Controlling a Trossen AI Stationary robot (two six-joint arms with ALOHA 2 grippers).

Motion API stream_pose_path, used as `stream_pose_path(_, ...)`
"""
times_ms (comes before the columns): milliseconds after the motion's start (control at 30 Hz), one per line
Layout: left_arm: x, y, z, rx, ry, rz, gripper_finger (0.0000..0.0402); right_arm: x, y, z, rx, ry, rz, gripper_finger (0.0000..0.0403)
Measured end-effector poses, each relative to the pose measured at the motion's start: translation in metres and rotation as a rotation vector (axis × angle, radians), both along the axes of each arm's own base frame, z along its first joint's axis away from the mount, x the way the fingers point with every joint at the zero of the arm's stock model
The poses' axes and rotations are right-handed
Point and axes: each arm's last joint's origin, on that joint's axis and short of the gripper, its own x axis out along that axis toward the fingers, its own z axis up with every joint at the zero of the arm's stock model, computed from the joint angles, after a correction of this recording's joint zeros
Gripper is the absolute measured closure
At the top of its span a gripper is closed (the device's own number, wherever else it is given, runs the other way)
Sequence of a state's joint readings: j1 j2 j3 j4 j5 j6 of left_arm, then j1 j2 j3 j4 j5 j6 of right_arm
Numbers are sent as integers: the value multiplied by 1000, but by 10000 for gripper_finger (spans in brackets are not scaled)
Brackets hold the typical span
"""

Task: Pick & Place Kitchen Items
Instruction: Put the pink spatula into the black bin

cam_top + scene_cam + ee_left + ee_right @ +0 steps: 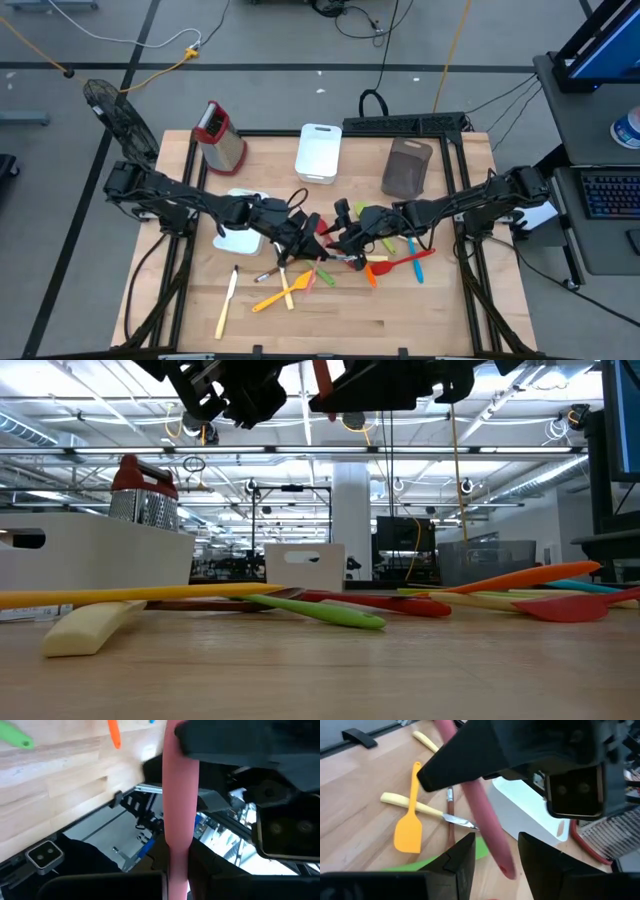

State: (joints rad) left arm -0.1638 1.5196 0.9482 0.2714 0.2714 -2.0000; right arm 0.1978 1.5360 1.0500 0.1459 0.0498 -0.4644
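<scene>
Both grippers meet above the middle of the table. My left gripper (303, 232) (177, 875) is shut on a pink utensil (320, 224) with a long round handle (180, 810). My right gripper (350, 238) (496, 857) faces it from the table's right, open. Its two fingers stand on either side of the handle's free end (503, 865), which has a small hole, and a gap shows on each side. The utensil's head is hidden. Other kitchen items lie on the wood below: a yellow spatula (409, 832), a cream knife (227, 300), a green utensil (320, 610), an orange spatula (395, 268). My left gripper pinches the pink utensil's handle partway along (176, 855), between its two fingers. The fingers come nearly level from the table's left and lie across the handle. The utensil is lifted clear above the table, and its free end reaches over to my right gripper.
A metal grater with a red top (220, 135) stands at the far left. A white bin (318, 152) and a grey bin (407, 167) stand at the far edge. A white tray (240, 238) lies under my left arm. Bare wood shows along the near edge.
</scene>
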Motion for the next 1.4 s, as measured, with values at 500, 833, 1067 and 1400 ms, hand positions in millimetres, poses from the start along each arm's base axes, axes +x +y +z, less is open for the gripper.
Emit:
stream_pose_path(500, 2, -1, -6, 11, 15, -23, 377, 0, 0, -1, 3, 8, 6, 323)
stream_pose_path(833, 4, -1, -8, 7, 12, -45, 377, -1, 0, -2, 16, 24, 23, 376)
stream_pose_path(1067, 5, -1, -9, 31, 9, -35, 377, -2, 0, -4, 46, 51, 3, 380)
stream_pose_path(1400, 5, 0, -9, 51, -2, -2, 305, -2, 0, -4, 50, 58, -5, 380)
